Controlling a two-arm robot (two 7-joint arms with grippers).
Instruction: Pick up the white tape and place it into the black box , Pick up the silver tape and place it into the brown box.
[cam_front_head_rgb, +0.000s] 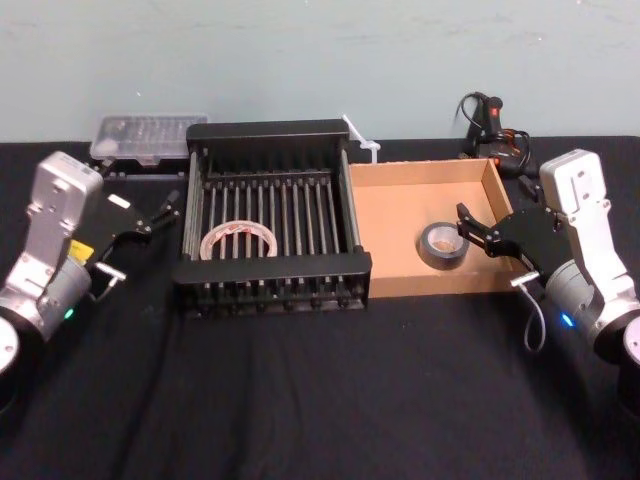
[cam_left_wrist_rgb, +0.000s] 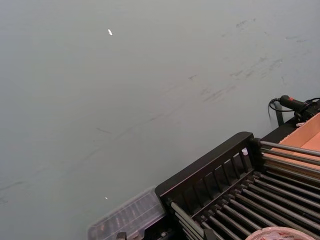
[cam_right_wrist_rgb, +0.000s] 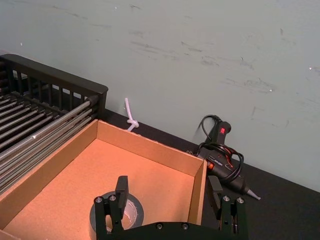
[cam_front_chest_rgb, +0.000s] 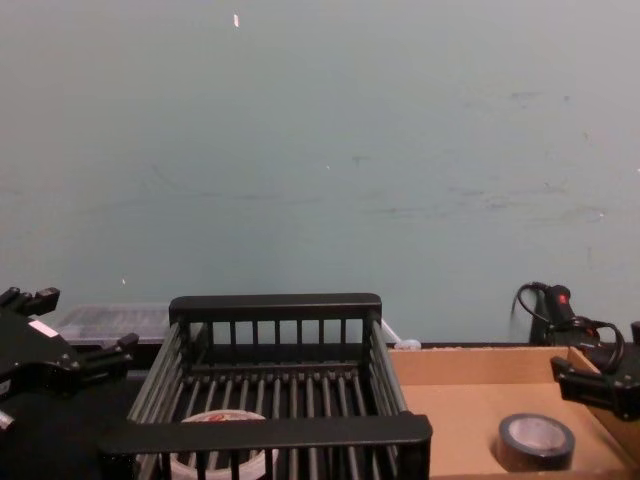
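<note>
Found white tape (cam_front_head_rgb: 238, 241) in black box (cam_front_head_rgb: 270, 131) centre-frame, silver tape (cam_front_head_rgb: 443, 246) in brown box (cam_front_head_rgb: 398, 205); left end effector (cam_front_head_rgb: 160, 217), right end effector (cam_front_head_rgb: 467, 228) spread, empty, likely finished.

A table (cam_front_head_rgb: 300, 400) with a black cover carries everything. The black box (cam_front_head_rgb: 268, 131) stands on it, about in the middle. The brown box (cam_front_head_rgb: 390, 235) lies on the cover just beside the black box, at its right side. Behind the black box's back left corner lies a flat clear plastic case (cam_front_head_rgb: 148, 138). A thin white strip (cam_front_head_rgb: 358, 135) lies at its back right corner. A black glue gun (cam_front_head_rgb: 492, 128) with its cable lies farther to the right, behind the brown box.
</note>
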